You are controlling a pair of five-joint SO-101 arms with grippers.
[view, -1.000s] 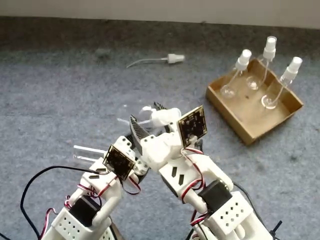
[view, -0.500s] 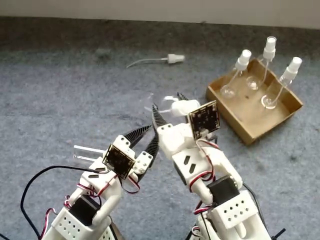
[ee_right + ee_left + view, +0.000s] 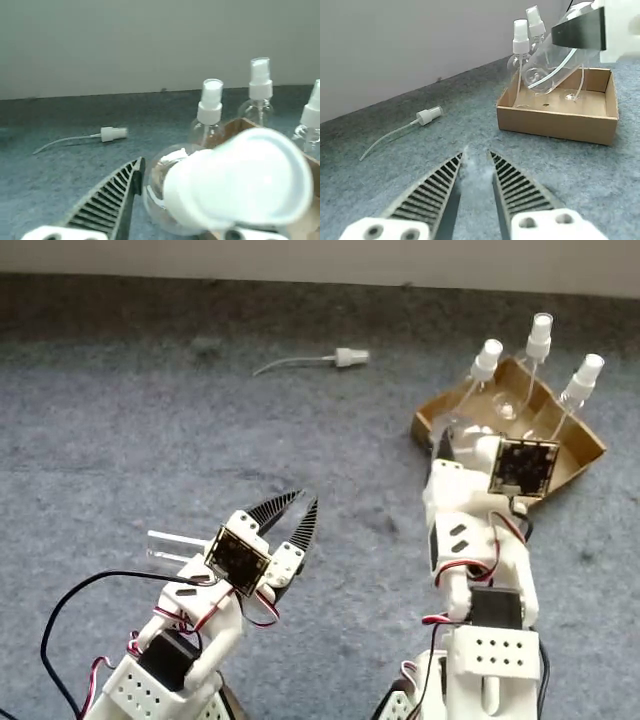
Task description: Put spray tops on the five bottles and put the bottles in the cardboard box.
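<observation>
My right gripper (image 3: 447, 443) hangs over the near left corner of the cardboard box (image 3: 578, 472), shut on a clear bottle (image 3: 554, 64) with a white spray top (image 3: 240, 180). The bottle is tilted above the box's floor. Three bottles with spray tops (image 3: 487, 360) (image 3: 540, 335) (image 3: 585, 375) stand upright along the far side of the box. A loose spray top (image 3: 345, 357) with a long tube lies on the carpet at the back. My left gripper (image 3: 292, 512) is open and empty over the carpet, left of the box.
A clear object (image 3: 175, 543) lies on the grey carpet beside the left arm. A wall runs along the far edge. Open carpet lies between the left gripper and the box (image 3: 555, 125).
The right arm swung from the middle to the right, carrying the bottle over the box. The left gripper did not move.
</observation>
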